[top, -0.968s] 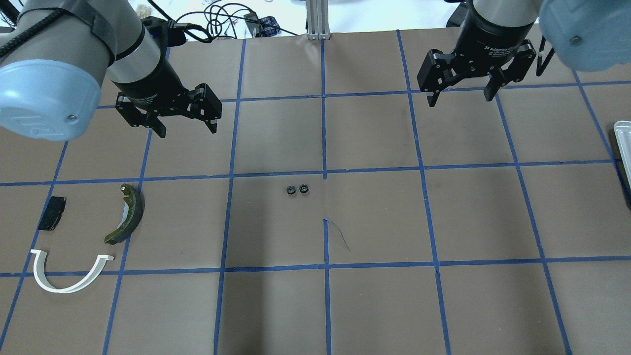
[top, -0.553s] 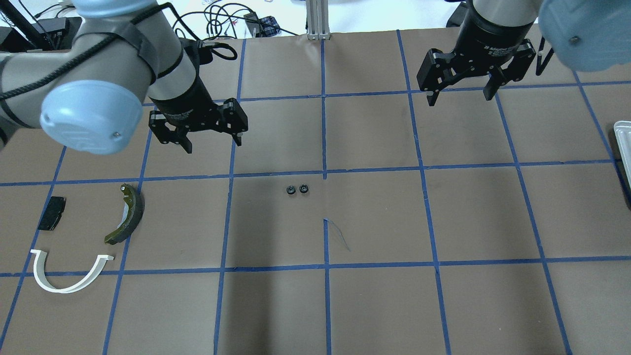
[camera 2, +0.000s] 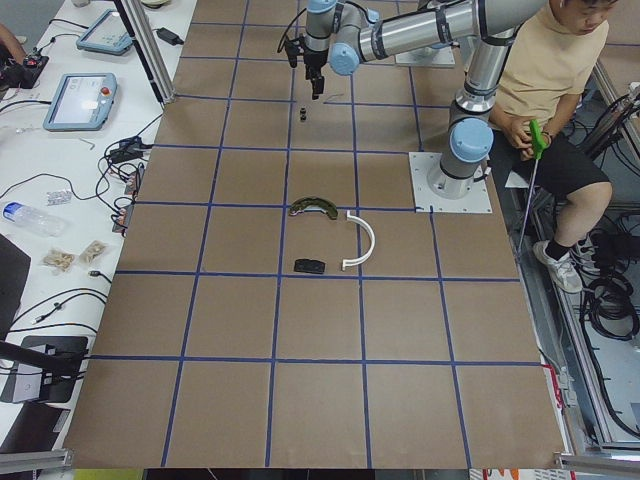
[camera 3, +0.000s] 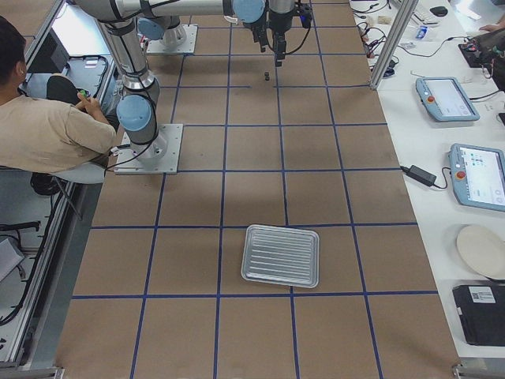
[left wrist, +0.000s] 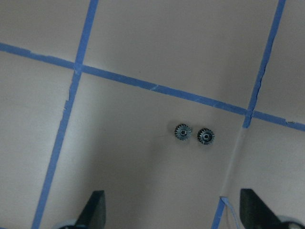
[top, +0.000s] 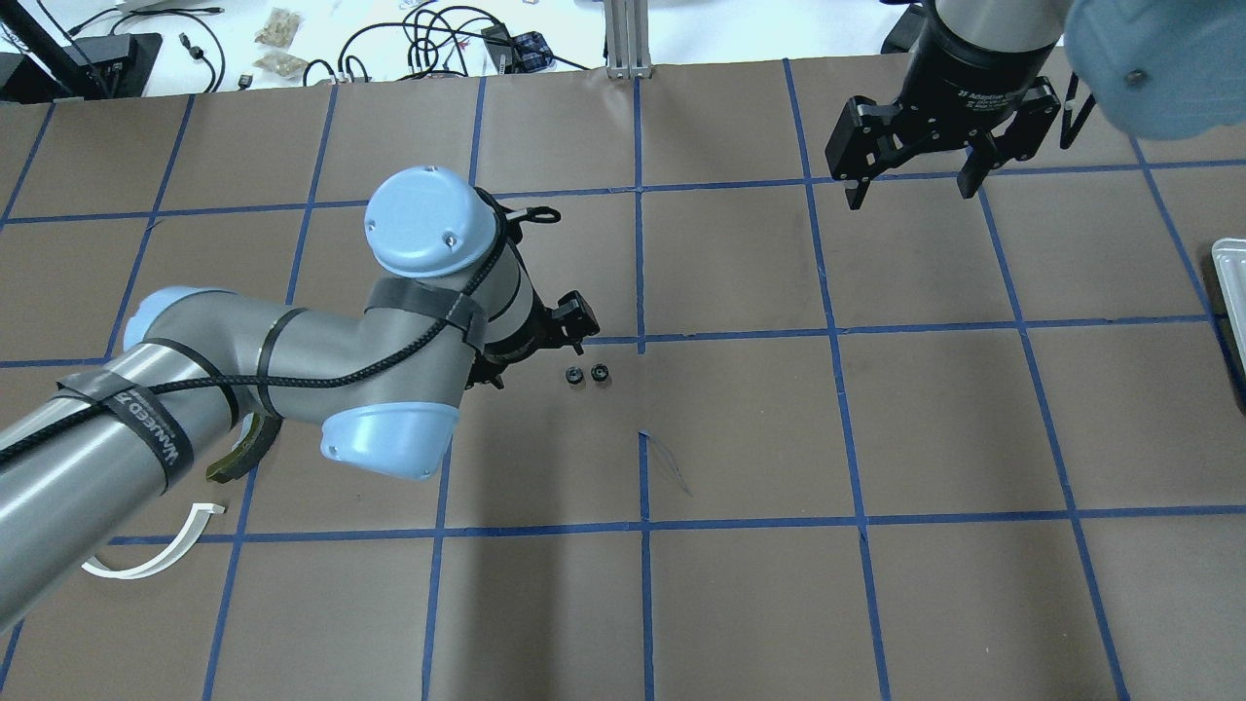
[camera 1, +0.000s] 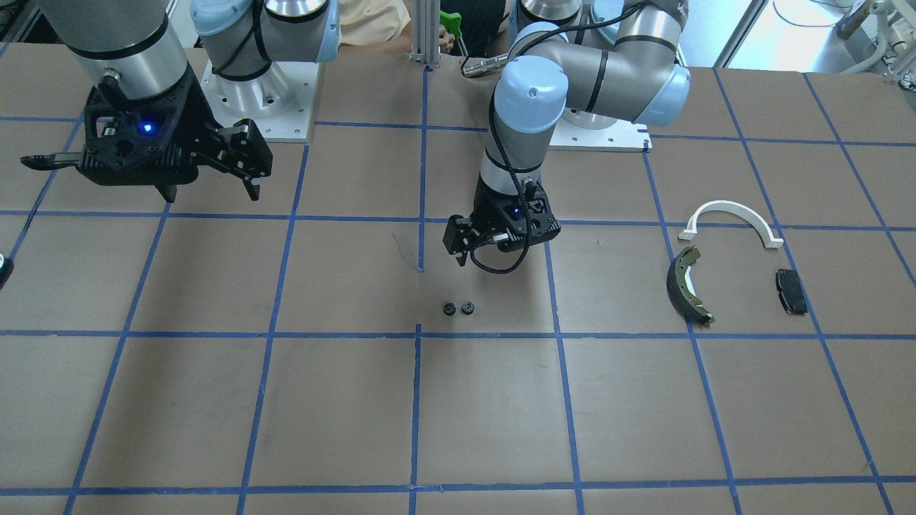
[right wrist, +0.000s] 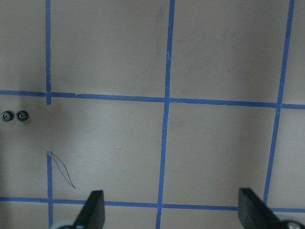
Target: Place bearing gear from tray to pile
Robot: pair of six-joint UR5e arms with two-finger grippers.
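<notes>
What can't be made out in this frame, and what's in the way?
Overhead: the left arm hides the black pad and most of the brake shoe.
Overhead: the tray is cut off by the right edge.
Side views: the two gears are too small to tell apart.
Overhead: the left gripper is mostly hidden under its own wrist.

Left claw (camera 1: 495, 244) swung inward, now beside bearing gears (camera 1: 467, 308) (lower).
</notes>
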